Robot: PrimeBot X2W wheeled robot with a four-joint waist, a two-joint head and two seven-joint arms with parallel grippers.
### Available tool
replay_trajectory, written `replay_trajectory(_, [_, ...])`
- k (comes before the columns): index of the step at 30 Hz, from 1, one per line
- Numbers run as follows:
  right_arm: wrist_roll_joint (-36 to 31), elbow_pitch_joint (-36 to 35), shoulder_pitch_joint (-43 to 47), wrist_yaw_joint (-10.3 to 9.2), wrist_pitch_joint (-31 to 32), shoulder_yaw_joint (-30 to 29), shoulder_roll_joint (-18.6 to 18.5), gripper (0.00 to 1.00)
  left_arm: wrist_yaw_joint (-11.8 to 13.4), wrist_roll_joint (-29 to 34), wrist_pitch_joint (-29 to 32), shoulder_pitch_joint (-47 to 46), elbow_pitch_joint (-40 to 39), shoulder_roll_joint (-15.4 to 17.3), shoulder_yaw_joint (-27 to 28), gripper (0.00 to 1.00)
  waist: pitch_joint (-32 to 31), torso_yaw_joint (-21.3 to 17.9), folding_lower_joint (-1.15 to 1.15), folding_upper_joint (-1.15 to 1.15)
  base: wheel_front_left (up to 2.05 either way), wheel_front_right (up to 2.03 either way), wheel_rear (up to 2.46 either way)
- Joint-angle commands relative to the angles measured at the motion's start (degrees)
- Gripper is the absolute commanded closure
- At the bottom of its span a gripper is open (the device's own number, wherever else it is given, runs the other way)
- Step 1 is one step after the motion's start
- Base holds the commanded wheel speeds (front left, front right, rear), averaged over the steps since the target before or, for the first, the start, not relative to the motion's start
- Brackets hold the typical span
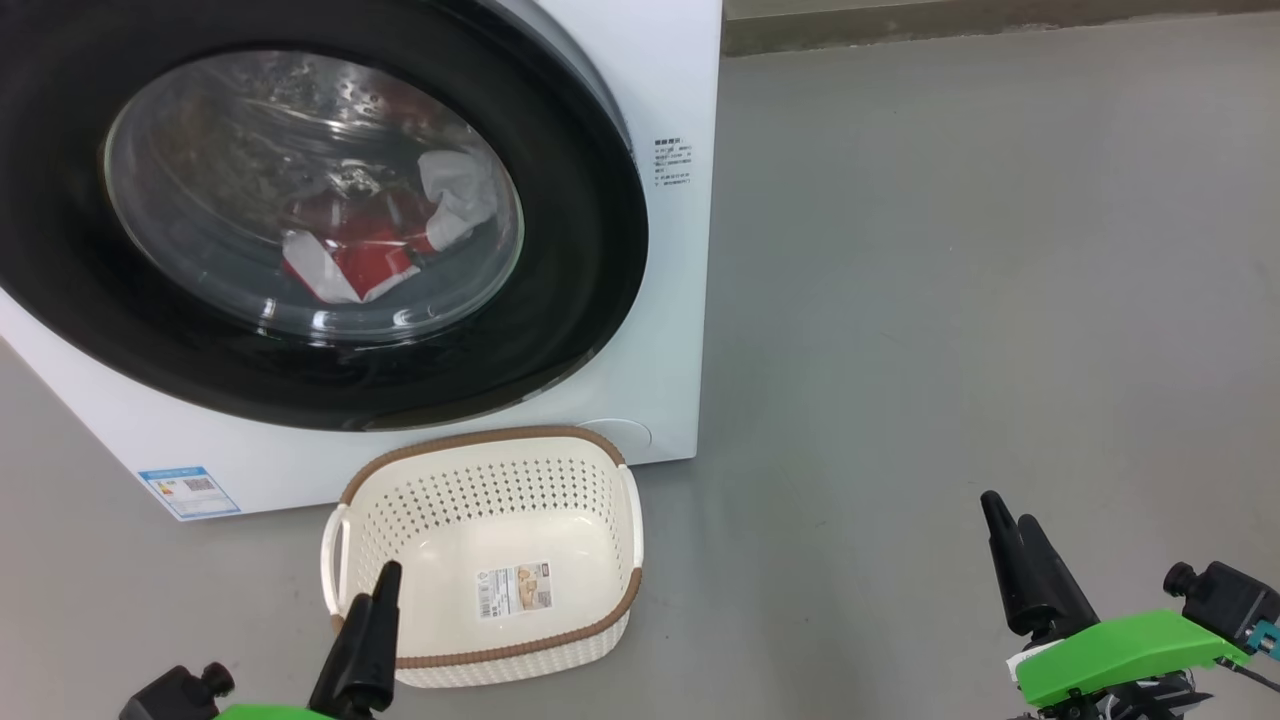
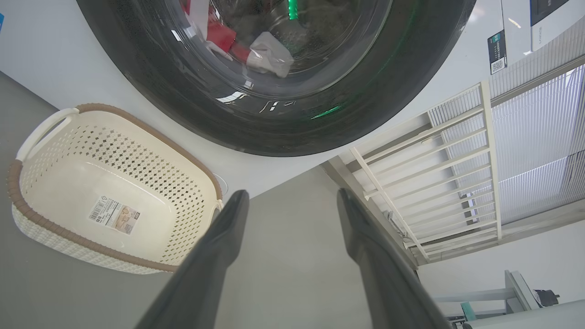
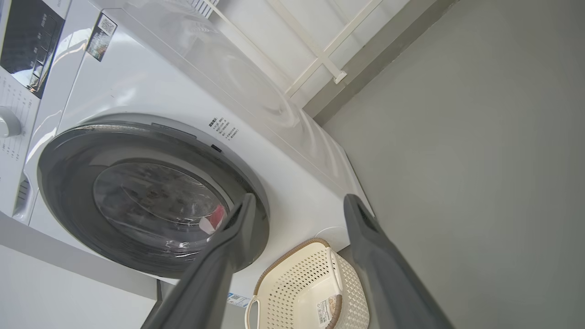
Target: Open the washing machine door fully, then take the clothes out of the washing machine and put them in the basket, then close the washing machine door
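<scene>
Low at the bottom of the head view, the left end effector [image 1: 375, 585] hangs over the near rim of the basket [image 1: 480, 440]. Its two dark fingers are spread with nothing between them, as the left wrist view shows. The right end effector [image 1: 1008, 510] hovers well to the right over the grey floor [image 1: 950, 250], fingers likewise spread and empty.

The basket stands on the floor just before the lower right corner of the washing machine [image 1: 670, 80], its far rim close to the white front; whether they touch I cannot tell. The door [image 1: 560, 300] lies flush against that front, its black rim reaching nearly to the machine's right edge. The red and white clothes [image 1: 370, 250] lie behind the glass. From the machine's right side the floor runs wide to the wall.

A paper label [image 1: 513, 590] sits on the basket's bottom, a blue-edged sticker [image 1: 190, 492] at the front's lower left, and a block of small print [image 1: 673, 162] right of the door, all too small to read
</scene>
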Motion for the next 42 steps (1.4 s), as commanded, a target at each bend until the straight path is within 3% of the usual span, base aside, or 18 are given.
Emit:
replay_trajectory(1, [-2.5, -2.1, -2.9, 0.02, -1.0, 0.8, -0.6, 0.0, -0.2, 2.1, -0.9, -2.4, -2.0, 0.6, 0.8, 0.0, 0.0, 0.0, 0.0, 0.0, 0.0, 0.0, 0.0])
replay_trajectory(42, [-29.2, -6.2, -3.3, 0.03, -7.8, 3.3, -1.0, 0.0, -0.4, 26.2, -7.7, -4.2, -3.8, 1.0, -0.6, 0.0, 0.3, 0.3, 0.0, 0.0, 0.0, 0.0, 0.0])
